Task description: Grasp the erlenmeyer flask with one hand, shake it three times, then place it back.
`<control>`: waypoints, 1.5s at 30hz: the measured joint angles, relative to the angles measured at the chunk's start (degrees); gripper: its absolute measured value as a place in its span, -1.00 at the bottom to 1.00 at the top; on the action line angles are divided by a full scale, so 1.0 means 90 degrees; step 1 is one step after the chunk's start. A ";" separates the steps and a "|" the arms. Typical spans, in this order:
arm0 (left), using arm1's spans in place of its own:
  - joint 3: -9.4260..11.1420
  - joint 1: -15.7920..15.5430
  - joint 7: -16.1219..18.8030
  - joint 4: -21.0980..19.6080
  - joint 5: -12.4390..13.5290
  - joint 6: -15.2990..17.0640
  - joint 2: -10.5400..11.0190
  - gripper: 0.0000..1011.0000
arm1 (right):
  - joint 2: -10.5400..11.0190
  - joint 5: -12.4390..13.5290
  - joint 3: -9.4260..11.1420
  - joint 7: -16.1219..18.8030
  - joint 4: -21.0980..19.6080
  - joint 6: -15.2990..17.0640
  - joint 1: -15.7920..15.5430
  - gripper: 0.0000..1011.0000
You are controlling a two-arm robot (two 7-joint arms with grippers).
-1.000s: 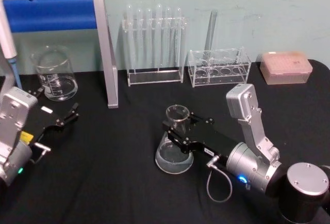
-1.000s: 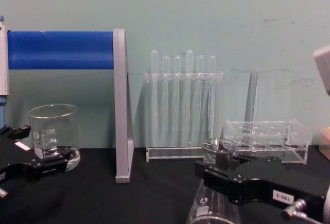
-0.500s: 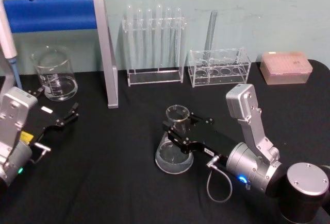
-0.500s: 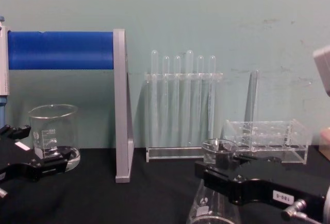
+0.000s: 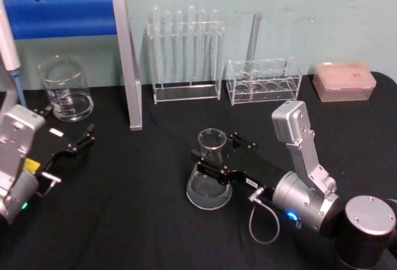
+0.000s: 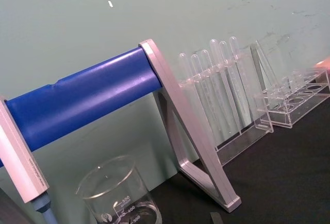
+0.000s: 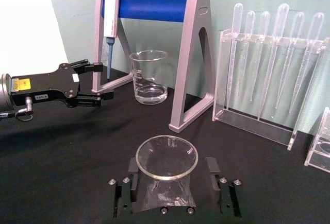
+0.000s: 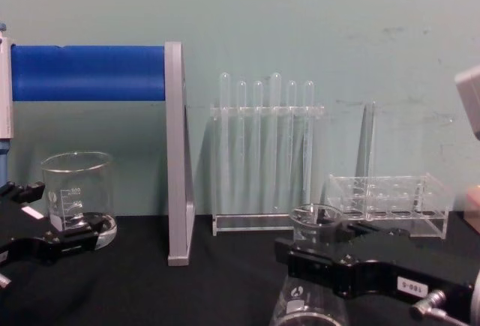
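Lighting even and diffuse; image quality moderate.

Soft overhead light, no hard shadows on the black table cover [image 5: 142, 220], which reads flat and dark. Pale green wall [image 8: 315, 26] evenly lit, faint scuffs visible. Small white mark on wall at 12 o'clock in chest view. Weak highlights on beaker [image 5: 64, 90] rim and erlenmeyer flask [image 5: 210, 177] base. Head view slightly soft overall. Left wrist view tilted; pipette stand [image 6: 87, 98] a little blurred. Overexposed white panel [image 7: 26, 33] at 10 o'clock in right wrist view.
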 joint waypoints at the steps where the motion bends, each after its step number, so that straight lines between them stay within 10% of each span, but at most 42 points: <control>1: 0.0000 0.0000 0.0000 0.0000 0.0000 0.0000 0.0000 0.98 | 0.0000 0.0000 0.0000 0.0000 0.0000 0.0000 0.0000 0.61; 8: 0.0000 0.0000 0.0000 0.0000 0.0000 0.0000 0.0000 0.98 | 0.0000 0.0001 0.0000 0.0001 0.0000 -0.0001 0.0000 0.97; 18: 0.0000 0.0000 0.0000 0.0000 0.0000 0.0000 0.0000 0.98 | 0.0037 0.0010 0.0006 0.0033 -0.0011 -0.0002 -0.0003 0.98; 36: 0.0000 0.0000 0.0000 0.0000 0.0000 0.0000 0.0000 0.98 | 0.1098 0.0508 0.0412 0.0573 -0.0808 0.0014 -0.0689 0.98; 45: 0.0000 0.0000 0.0000 0.0000 0.0000 0.0000 0.0000 0.98 | 0.1264 0.0567 0.0793 0.0188 -0.0853 -0.0121 -0.0880 0.98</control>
